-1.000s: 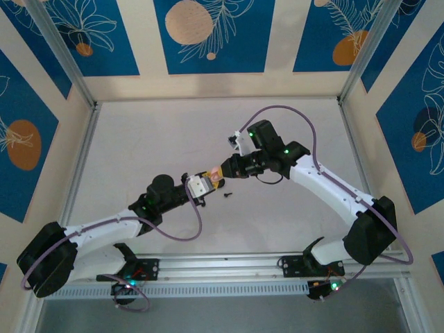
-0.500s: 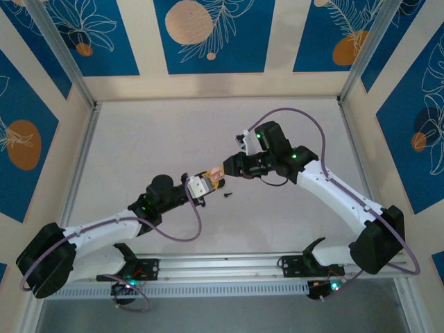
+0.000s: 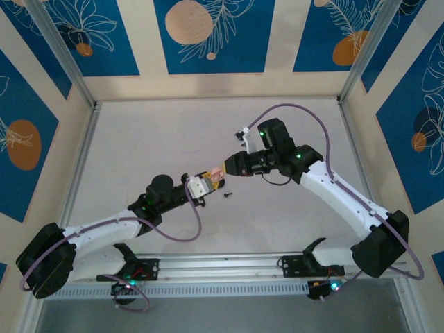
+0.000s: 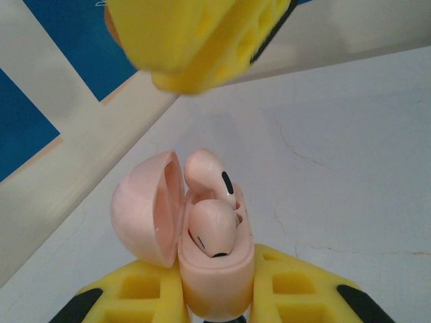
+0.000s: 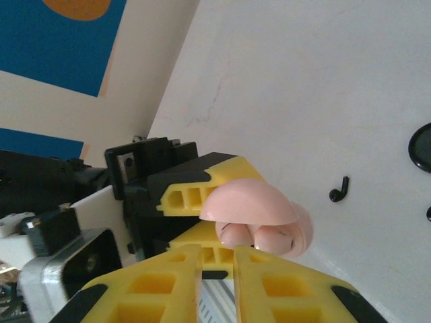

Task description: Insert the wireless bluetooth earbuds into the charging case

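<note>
Left pincer (image 4: 215, 296) is clamped on the open pink charging case (image 4: 202, 269), both earbuds (image 4: 212, 225) tucked inside with one poking up, and the right pincer (image 5: 217, 269) is slightly open, empty, right by the lid (image 5: 249, 202).

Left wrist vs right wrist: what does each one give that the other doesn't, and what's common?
Left wrist: looks into the open charging case, two pink earbuds in it, one standing higher than the other. Right wrist: the lid from outside, the right gripper slightly open, plus a small black hooked piece and a black disc on the table. Both: the case clamped in the left gripper.
</note>
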{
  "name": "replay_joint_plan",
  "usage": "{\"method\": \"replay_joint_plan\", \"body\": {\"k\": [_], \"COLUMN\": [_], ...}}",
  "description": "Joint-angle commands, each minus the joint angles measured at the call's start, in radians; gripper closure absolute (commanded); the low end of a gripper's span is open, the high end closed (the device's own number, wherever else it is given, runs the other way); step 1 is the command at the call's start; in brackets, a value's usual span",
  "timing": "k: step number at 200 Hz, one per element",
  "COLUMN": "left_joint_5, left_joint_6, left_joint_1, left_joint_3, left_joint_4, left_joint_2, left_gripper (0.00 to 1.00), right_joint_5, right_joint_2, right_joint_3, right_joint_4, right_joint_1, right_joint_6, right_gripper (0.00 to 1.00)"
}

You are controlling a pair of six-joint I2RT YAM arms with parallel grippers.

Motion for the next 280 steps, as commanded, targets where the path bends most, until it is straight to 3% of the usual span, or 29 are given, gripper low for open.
{"method": "replay_joint_plan", "body": {"k": [1, 182, 280], "left_joint_5": [0.029, 0.031, 0.008], "left_joint_6": [-0.001, -0.024, -0.023], "left_joint_1": [-0.010, -0.011, -0.009], "left_joint_3": [0.004, 0.001, 0.004], "left_joint_4": [0.040, 0.079, 0.059], "left_joint_2": [-0.015, -0.028, -0.011], "left_gripper": [0.80, 0.80, 0.80], "right_joint_5": [-0.033, 0.005, 0.071], "right_joint_2": [0.022, 0.067, -0.073], "right_joint_3": [0.025, -0.081, 0.010], "right_joint_4": [-0.005, 0.055, 0.010], "right_joint_1": [-0.001, 0.023, 0.015], "right_joint_6": [-0.025, 0.012, -0.106], "right_gripper": [0.81, 0.86, 0.77]}}
